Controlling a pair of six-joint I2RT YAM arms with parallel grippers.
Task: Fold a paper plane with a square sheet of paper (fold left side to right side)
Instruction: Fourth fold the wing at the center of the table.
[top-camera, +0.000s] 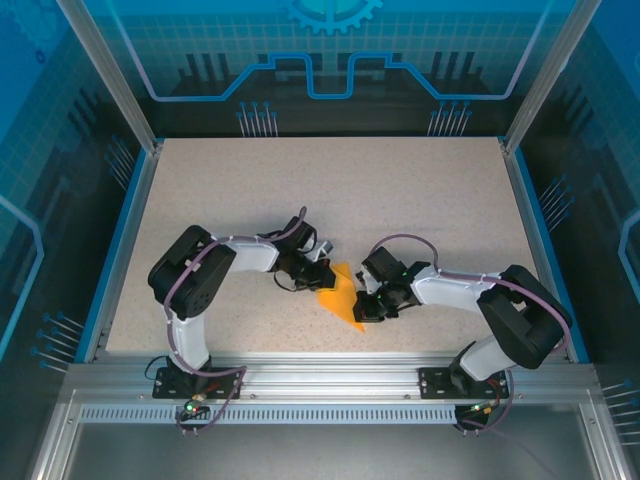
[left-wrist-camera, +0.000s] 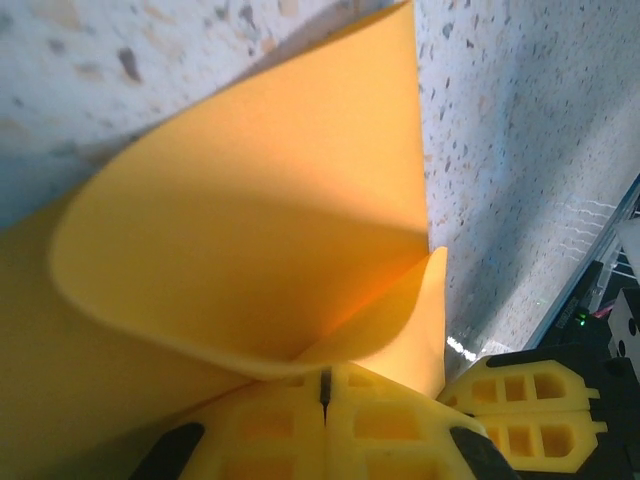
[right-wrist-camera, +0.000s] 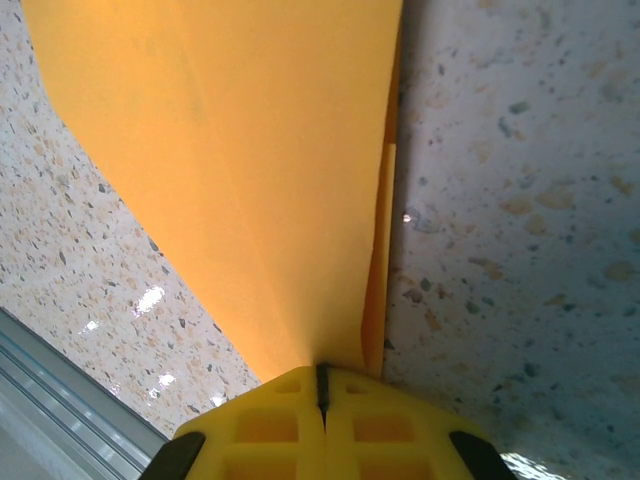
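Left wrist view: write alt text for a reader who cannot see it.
The left gripper, jaws closed, pinches the orange paper, which curls into a loose loop above a speckled table. The right gripper sits at lower right.

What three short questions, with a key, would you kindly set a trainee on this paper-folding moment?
1. True or false: the left claw is open and clear of the orange paper.
2. Where on the table does the paper sit? A: between the two claws. B: at the far edge. C: against the left edge.
3. Short answer: what is the right claw shut on?

Key
1. False: it is shut on the paper, which curls up above its fingertips.
2. A.
3. The orange paper, pinched at its folded edge.
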